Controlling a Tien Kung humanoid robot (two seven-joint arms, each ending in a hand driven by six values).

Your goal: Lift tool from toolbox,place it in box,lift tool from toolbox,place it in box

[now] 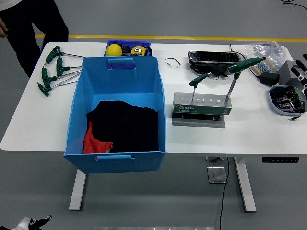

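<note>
- Toolbox [201,108] sits just right of the blue box [117,112].
- Two T-handle tools stand upright in it: one [195,86] at the left slots, one [233,82] at the right end, shafts vertical, handles tilted.
- My right hand [299,67] is out of view; its state I can't tell.
- Left hand is just visible at the bottom left.
- Four more T-handle tools [55,69] lie left of the box.

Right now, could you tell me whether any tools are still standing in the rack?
Yes, two green-handled tools stand in the rack.
</note>
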